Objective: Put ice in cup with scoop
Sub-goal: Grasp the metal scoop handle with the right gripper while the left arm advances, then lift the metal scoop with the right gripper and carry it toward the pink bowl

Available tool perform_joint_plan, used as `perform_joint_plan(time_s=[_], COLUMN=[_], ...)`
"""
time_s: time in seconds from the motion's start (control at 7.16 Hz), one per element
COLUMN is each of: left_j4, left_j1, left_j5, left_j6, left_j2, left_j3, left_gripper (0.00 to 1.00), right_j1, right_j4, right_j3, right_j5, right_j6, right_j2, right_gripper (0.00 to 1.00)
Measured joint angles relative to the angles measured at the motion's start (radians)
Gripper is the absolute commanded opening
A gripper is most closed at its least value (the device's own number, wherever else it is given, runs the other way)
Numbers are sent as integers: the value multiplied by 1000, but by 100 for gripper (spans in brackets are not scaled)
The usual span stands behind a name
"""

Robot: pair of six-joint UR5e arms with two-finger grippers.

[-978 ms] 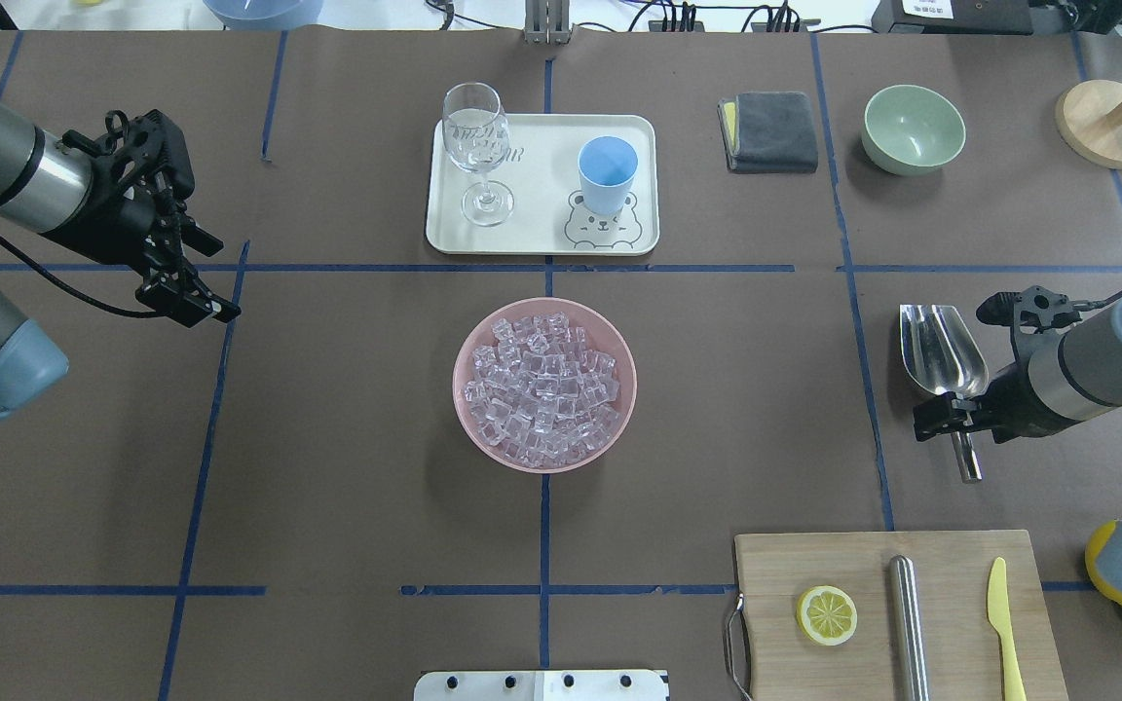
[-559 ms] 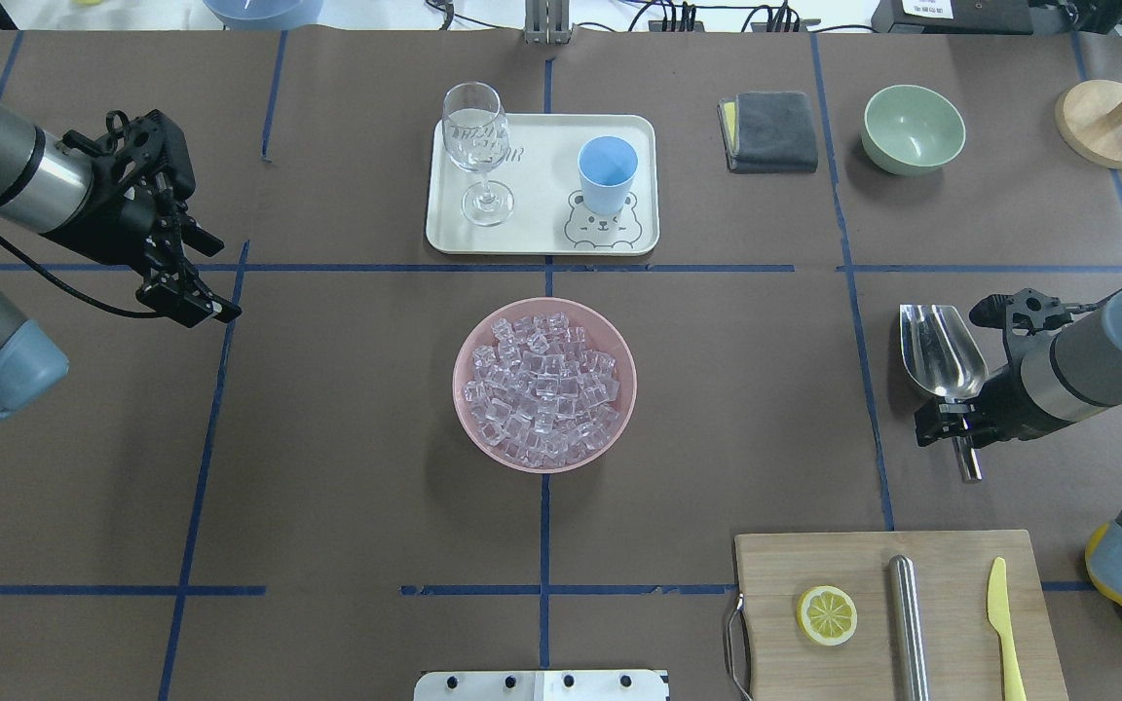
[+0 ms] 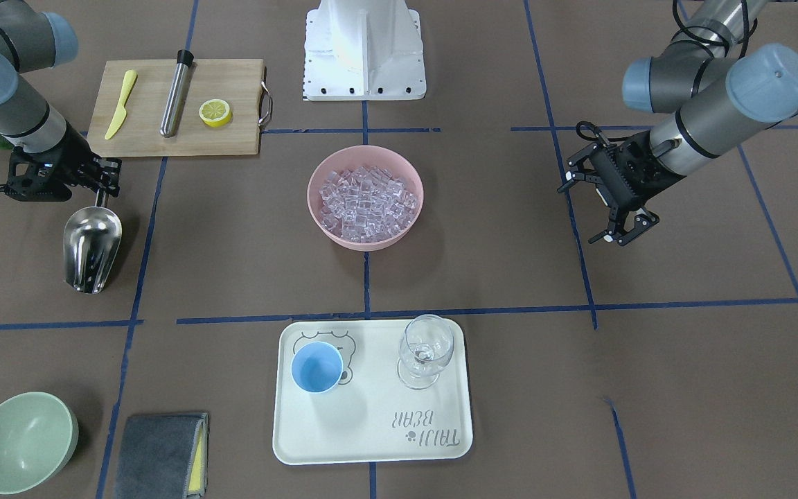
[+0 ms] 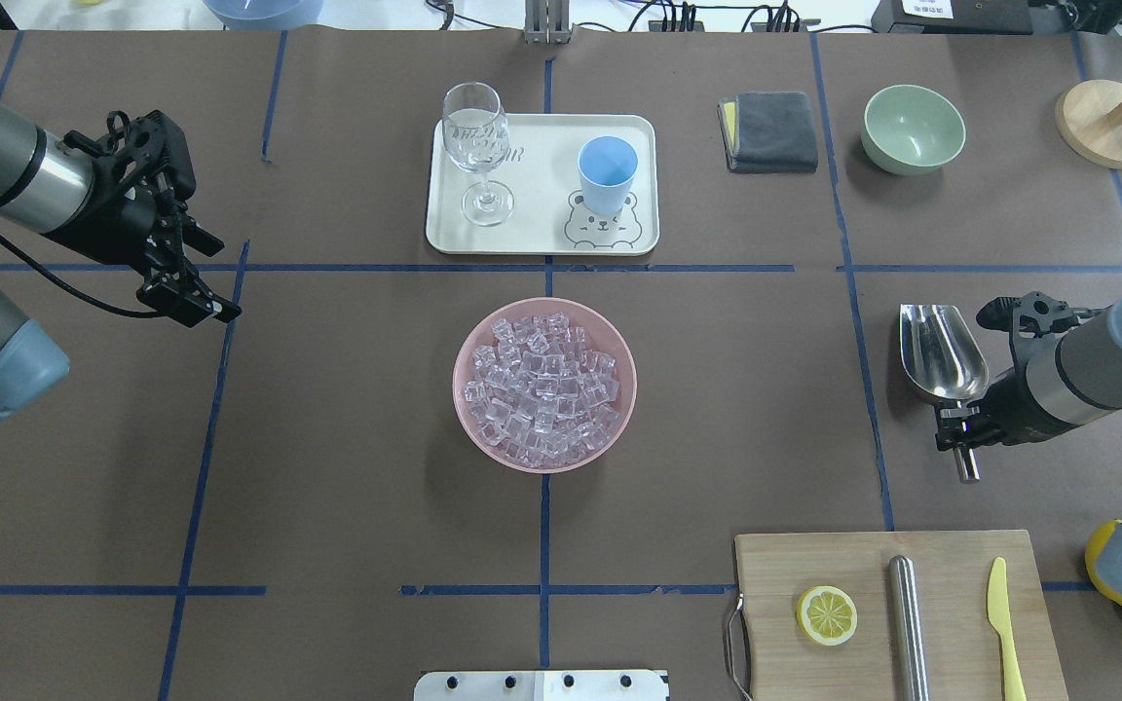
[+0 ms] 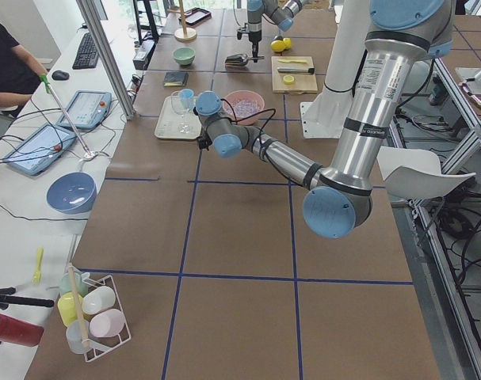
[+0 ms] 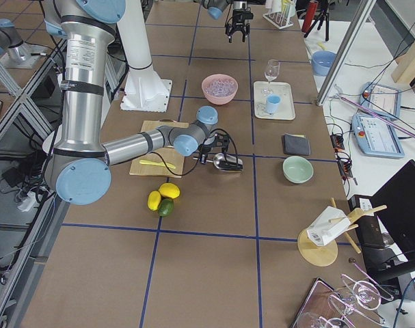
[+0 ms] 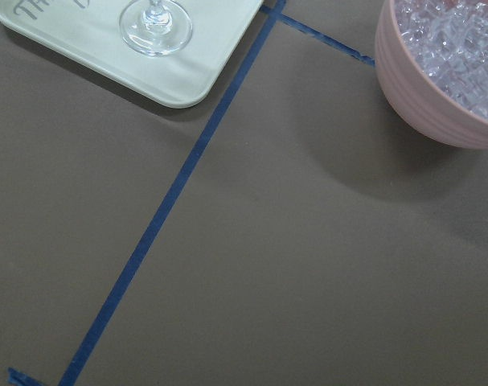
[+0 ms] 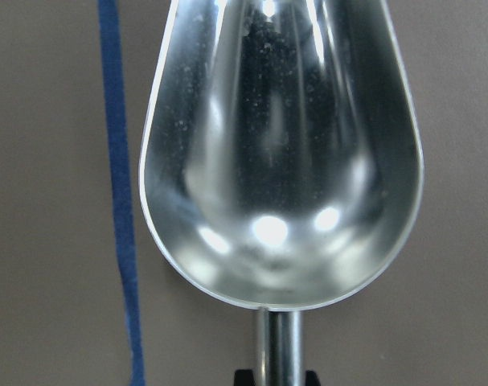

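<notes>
Scoop (image 4: 943, 352) lies empty on the surface, centre right of the overhead view; right end effector (image 4: 960, 435) straddles its handle, clamped on it; ice (image 4: 543, 387) all in pink bowl (image 4: 624, 414) at centre; cup (image 4: 608, 167) empty on tray (image 4: 542, 195), upper centre; left end effector (image 3: 622, 232) spread, idle. Judged: scooping and pouring both remain.

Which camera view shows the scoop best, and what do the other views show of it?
The right wrist view: the scoop fills the frame, bowl clearly empty. Overhead and front views show it whole but small, handle at the right hand. Side views show it tiny; the left wrist view, not at all.
</notes>
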Motion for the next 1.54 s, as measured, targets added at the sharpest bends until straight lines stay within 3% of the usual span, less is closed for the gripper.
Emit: perform_joint_plan(time_s=[0.42, 0.7, 1.12, 1.54], left_j4=[0, 0, 0, 0], left_j1=[0, 0, 0, 0], left_j5=[-1, -1, -4, -6], left_j6=[-1, -1, -1, -1], left_j2=[-1, -2, -2, -2], left_j3=[-12, -14, -17, -19], left_gripper=[100, 100, 100, 100], right_j1=[64, 114, 156, 135], right_j4=[-14, -36, -48, -58], right_j3=[117, 160, 181, 182], right_j5=[4, 33, 7, -35], right_j6=[-4, -107, -307, -341], right_j2=[-15, 23, 87, 112], right_gripper=[0, 0, 0, 0])
